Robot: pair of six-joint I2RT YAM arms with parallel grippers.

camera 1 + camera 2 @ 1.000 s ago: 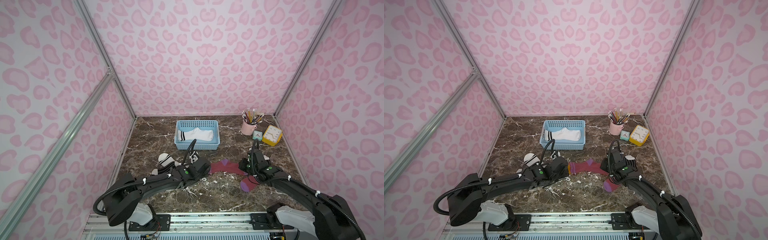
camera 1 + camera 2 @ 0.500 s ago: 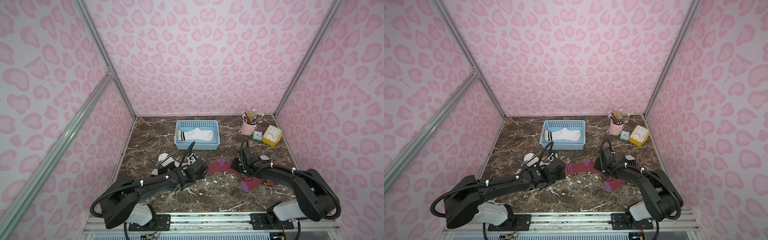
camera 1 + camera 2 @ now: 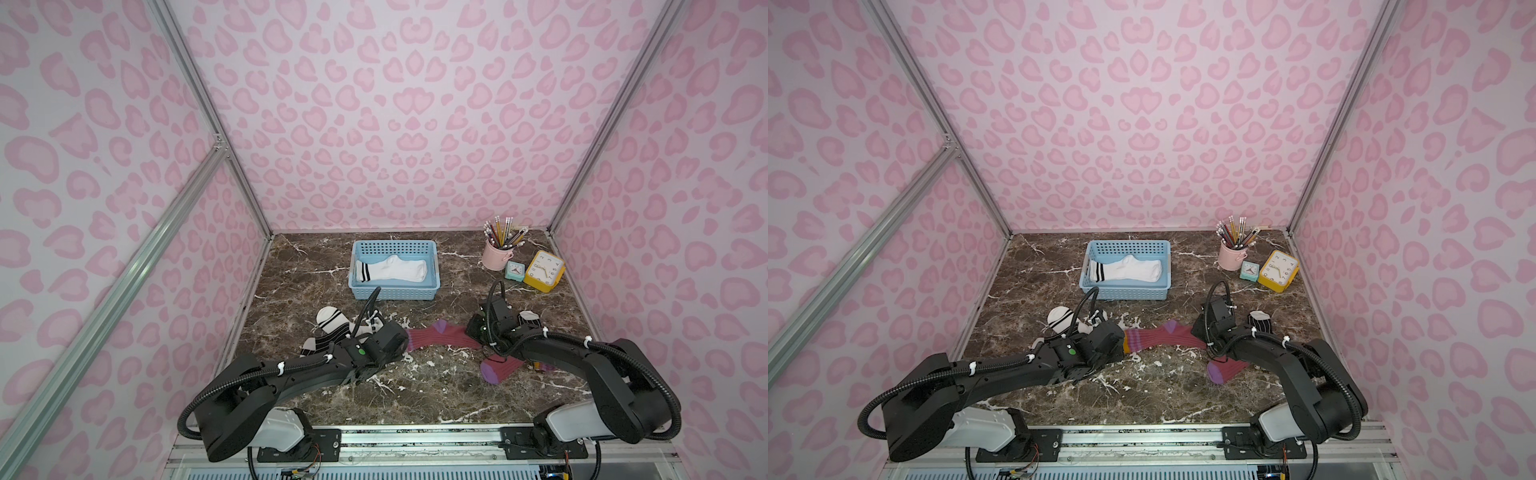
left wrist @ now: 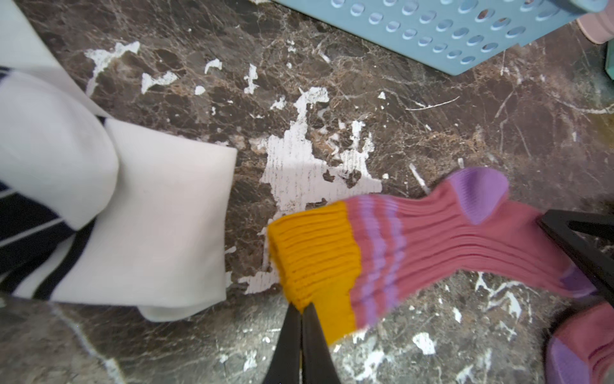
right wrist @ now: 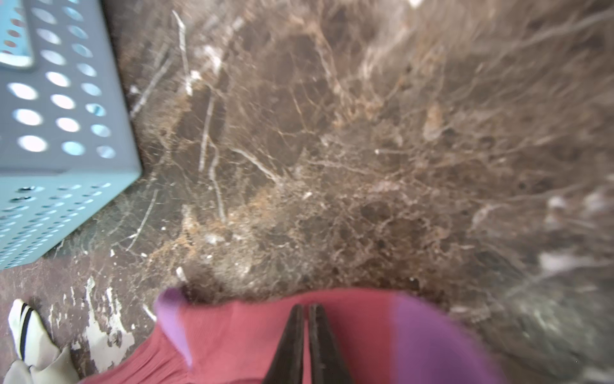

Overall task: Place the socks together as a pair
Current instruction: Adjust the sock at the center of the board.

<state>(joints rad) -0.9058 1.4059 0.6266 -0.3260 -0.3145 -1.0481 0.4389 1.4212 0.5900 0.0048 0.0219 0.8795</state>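
A maroon sock (image 3: pixel 440 337) (image 3: pixel 1163 337) lies stretched across the marble between my two grippers. My left gripper (image 4: pixel 300 307) (image 3: pixel 1123 345) is shut on its mustard cuff (image 4: pixel 315 252). My right gripper (image 5: pixel 307 311) (image 3: pixel 472 332) has its jaws nearly together, pinching the foot beside the purple toe (image 5: pixel 432 339). The second maroon sock (image 3: pixel 500 369) (image 3: pixel 1227 369) lies partly under my right arm. A white sock with black bands (image 3: pixel 332 321) and a black striped sock (image 3: pixel 313 347) lie left of my left wrist. Another black striped sock (image 3: pixel 528 319) sits to the right.
A blue basket (image 3: pixel 395 293) at the back holds a white banded sock (image 3: pixel 392 269). A pink pencil cup (image 3: pixel 494 255), a small teal clock (image 3: pixel 514 271) and a yellow clock (image 3: pixel 544 270) stand at the back right. Pink walls enclose three sides.
My right gripper came down on the foot of the stretched maroon sock and closed there. My left gripper stayed shut on the cuff.
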